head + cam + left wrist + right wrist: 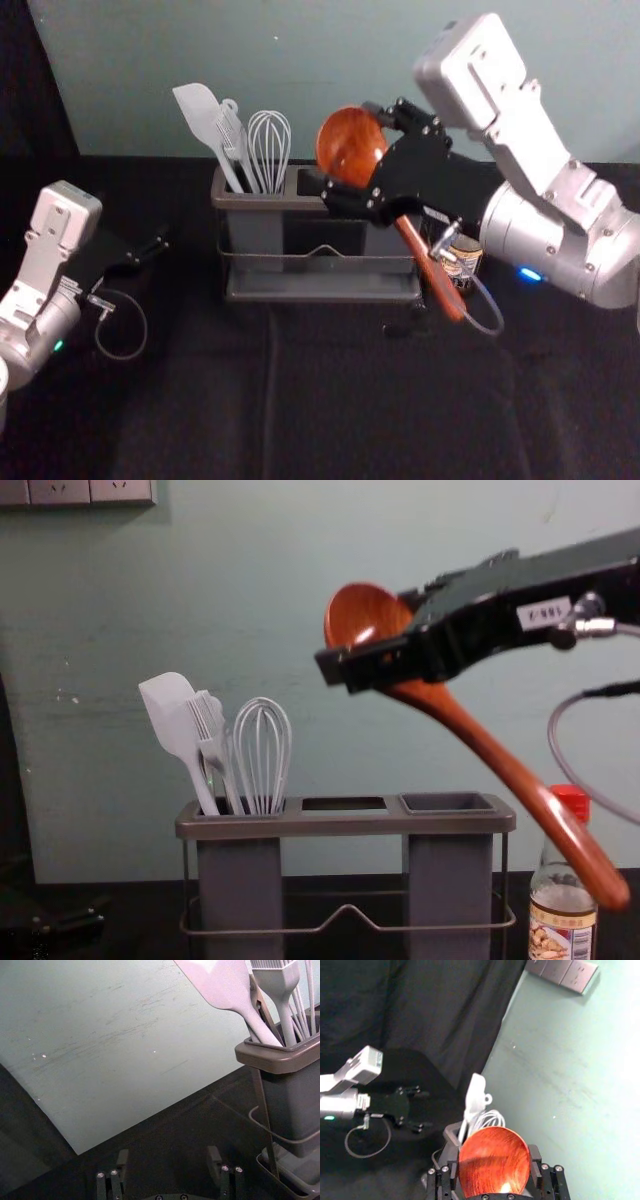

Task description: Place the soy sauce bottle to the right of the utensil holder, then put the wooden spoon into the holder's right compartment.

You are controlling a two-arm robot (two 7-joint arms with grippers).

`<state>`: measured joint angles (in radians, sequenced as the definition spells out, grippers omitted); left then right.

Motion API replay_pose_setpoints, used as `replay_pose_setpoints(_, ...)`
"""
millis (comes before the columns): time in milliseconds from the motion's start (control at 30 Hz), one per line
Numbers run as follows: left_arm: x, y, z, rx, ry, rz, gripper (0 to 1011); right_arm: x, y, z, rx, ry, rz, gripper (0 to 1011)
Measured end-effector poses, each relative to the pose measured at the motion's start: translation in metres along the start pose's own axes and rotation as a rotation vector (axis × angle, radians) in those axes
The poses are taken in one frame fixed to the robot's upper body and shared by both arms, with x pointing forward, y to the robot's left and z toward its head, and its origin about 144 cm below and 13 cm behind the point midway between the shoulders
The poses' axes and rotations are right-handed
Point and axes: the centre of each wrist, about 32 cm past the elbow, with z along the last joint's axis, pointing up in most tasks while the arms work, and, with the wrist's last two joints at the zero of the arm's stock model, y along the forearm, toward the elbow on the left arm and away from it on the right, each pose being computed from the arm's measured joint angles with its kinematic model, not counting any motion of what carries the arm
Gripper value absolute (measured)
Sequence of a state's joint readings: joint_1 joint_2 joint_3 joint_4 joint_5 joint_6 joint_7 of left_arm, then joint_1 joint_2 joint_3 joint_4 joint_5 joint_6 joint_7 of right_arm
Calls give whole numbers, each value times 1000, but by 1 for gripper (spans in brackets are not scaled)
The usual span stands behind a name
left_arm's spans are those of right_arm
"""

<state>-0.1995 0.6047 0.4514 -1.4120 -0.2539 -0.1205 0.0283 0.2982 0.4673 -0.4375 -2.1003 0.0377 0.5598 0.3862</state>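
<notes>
My right gripper [350,152] is shut on the bowl of the wooden spoon [428,268], up above the utensil holder [320,264]. In the chest view, the spoon's handle [505,770] slants down to the right, its end in front of the soy sauce bottle [563,920]. That bottle stands just right of the holder [345,825], whose right compartment [447,803] is open at the top. The right wrist view has the spoon's bowl [492,1160] between the fingers of my right gripper [494,1159]. My left gripper [152,250], parked at the left, is open; its own wrist view shows the gripper [168,1154] holding nothing.
A white spatula [170,715], a brush [210,730] and a whisk [262,750] stand in the holder's left compartment. A green wall [300,60] rises behind the black-covered table [330,400]. Sockets [90,490] are on the wall.
</notes>
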Motion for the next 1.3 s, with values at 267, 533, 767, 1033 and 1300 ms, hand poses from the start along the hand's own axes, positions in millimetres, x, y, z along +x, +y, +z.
replay_pose_setpoints(267,0,0,0,0,0,0,1005,10,-3,7,26,1,-48,842)
replay_pose_setpoints(533,0,0,0,0,0,0,1005,20,-7,12,39,-4,-87,842)
replay_pose_setpoints(767,0,0,0,0,0,0,1005,30,-7,14,50,-8,-106,842)
replay_pose_setpoints(1033,0,0,0,0,0,0,1005,44,-3,12,72,15,-107,841)
replay_pose_setpoints(1300,0,0,0,0,0,0,1005,53,10,3,95,64,-88,842)
